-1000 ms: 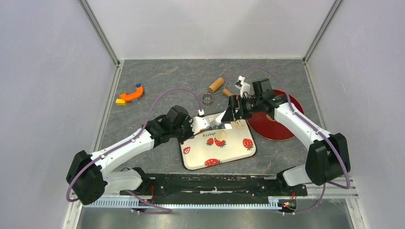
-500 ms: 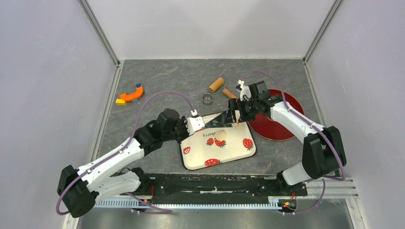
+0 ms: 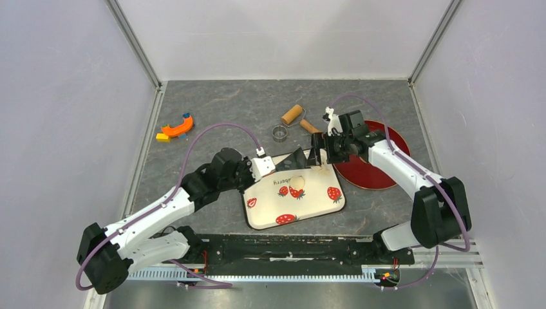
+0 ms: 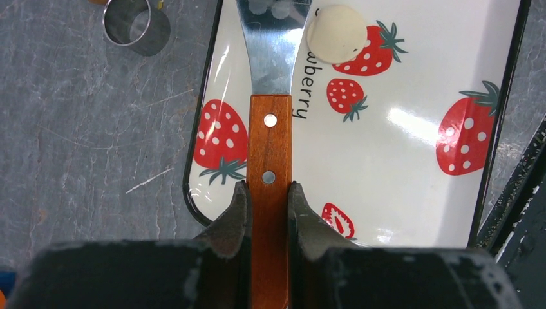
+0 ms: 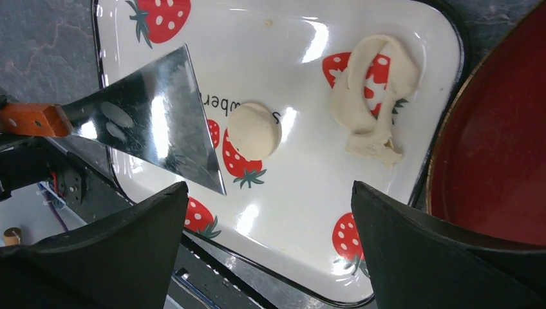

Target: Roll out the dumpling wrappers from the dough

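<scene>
Above the strawberry-print tray (image 3: 315, 207), pinches the wooden handle of a steel spatula (image 4: 270, 96) between the narrowly set fingers of the left gripper (image 4: 268, 188), blade reaching out over the tray. Hangs the right gripper (image 5: 269, 187) spread wide and empty over the same tray. Shows a round dumpling wrapper (image 5: 254, 130) lying flat on the tray just beside the blade's edge, and a folded dough scrap (image 5: 375, 96) near the corner next to the red plate (image 5: 496, 129). Leaves the metal ring cutter (image 4: 135, 26) on the table, just off the tray
</scene>
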{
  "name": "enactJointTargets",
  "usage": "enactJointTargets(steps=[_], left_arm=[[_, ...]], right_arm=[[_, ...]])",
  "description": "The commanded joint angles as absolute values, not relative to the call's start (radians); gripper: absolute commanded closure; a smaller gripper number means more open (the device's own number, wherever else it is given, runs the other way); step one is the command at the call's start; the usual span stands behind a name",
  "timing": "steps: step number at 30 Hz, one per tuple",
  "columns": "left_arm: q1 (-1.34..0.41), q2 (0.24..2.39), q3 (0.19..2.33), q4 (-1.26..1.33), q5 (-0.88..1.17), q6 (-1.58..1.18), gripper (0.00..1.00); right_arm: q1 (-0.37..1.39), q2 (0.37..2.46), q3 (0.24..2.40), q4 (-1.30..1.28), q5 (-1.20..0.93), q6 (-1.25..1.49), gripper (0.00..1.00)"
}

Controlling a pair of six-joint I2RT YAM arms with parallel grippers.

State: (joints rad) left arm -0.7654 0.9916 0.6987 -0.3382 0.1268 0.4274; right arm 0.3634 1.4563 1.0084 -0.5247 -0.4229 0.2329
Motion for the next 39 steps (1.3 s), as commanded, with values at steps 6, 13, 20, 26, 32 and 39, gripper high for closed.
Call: enactJointTargets(steps=[6, 13, 20, 26, 32, 39], left_arm=[[-0.765, 0.948, 0.652, -0.34, 0.027, 0.372, 0.98], [-0.732, 0.912, 0.615, -0.393, -0.025, 0.389, 0.98], [-0.712, 0.907, 0.583, -0.433, -0.023, 0.434, 0.98], [-0.71, 0.928, 0.552, -0.405, -0.023, 0.447, 0.98], [-0.711, 0.974, 0.547, -0.376, -0.013, 0.46, 0.98], [-0.712, 1.035, 0.553, -0.367, 0.02, 0.506, 0.98]], right_arm=[[0.29, 1.361, 0.898, -0.547, -0.376, 0.205, 0.02], [0.266, 1.331, 0.836, -0.583, -0.346, 0.187, 0.02], [0.249, 1.302, 0.786, -0.632, -0.275, 0.173, 0.02], [0.225, 1.298, 0.76, -0.658, -0.225, 0.167, 0.02], [0.215, 1.305, 0.752, -0.66, -0.219, 0.163, 0.02], [0.215, 1.322, 0.721, -0.634, -0.247, 0.165, 0.02]])
